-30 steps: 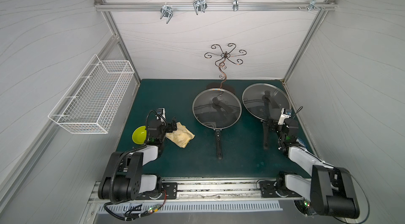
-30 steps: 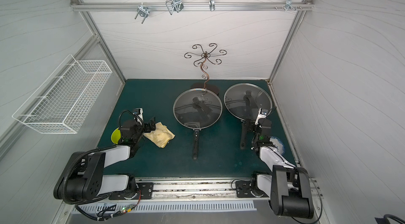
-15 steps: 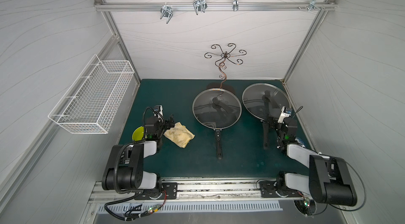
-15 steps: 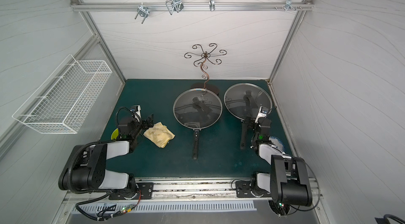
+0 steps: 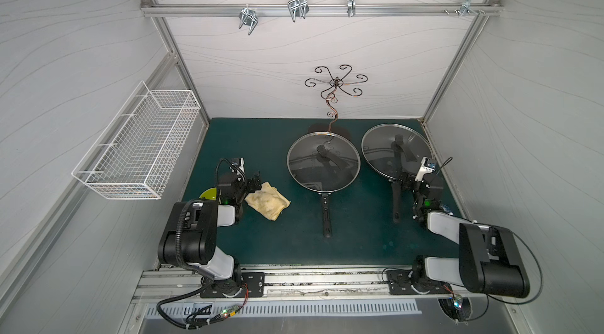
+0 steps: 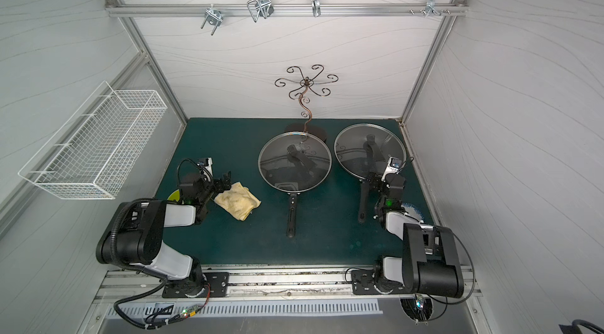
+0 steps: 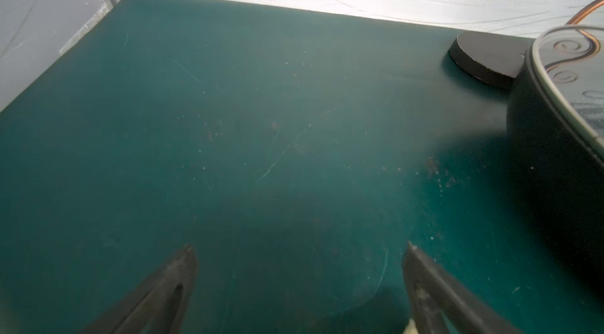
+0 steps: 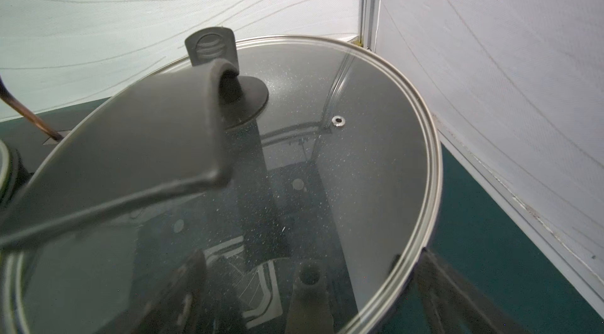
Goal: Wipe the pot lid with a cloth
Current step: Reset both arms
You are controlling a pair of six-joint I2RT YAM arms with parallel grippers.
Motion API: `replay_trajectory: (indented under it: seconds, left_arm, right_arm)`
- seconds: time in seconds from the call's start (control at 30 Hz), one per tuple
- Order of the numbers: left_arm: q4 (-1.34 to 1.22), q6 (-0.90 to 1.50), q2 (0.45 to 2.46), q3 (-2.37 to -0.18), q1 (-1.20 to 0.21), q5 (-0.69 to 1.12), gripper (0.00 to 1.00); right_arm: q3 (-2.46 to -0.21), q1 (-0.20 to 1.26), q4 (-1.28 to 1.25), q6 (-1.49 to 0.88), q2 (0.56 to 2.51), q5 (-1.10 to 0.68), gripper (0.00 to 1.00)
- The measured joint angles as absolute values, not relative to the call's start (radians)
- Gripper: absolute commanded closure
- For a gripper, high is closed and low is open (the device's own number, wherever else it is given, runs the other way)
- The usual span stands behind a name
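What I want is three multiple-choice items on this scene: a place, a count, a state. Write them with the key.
1. Where does the cloth lie?
A. In the wire basket
B. On a lid
C. On the mat by the left gripper
2. How many glass lids are in view?
A. One
B. Two
C. Three
3. The left gripper is:
A. Open, holding nothing
B. Shut on the cloth
C. Shut on a pan handle

Key: 1 C, it lies flat beside that gripper; 2 B, one mid-mat, one to its right; 3 A, jaws apart over bare mat.
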State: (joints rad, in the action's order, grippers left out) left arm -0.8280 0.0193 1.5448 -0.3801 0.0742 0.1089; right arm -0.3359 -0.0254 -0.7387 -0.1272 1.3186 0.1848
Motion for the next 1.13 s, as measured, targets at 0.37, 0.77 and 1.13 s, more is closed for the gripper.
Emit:
replay_trajectory:
  seconds: [0.37,0.77,1.13]
  left_arm:
    - [-0.81,0.021,1.545,-0.381,0.074,0.105,0.01]
    - [-0.81,0.022,1.545,-0.381,0.074,0.104,0.01]
    - [-0.802,0.022,1.546,-0.392,0.069,0.081,0.01]
  right_arm:
    - [-0.377,0.023,-0.844,-0.104,1.426,0.198,0.01]
    - [-0.403,0.045,-0.873,-0.083,1.465,0.209,0.01]
    - [-0.41,0.048,-0.872,-0.079,1.472,0.207,0.01]
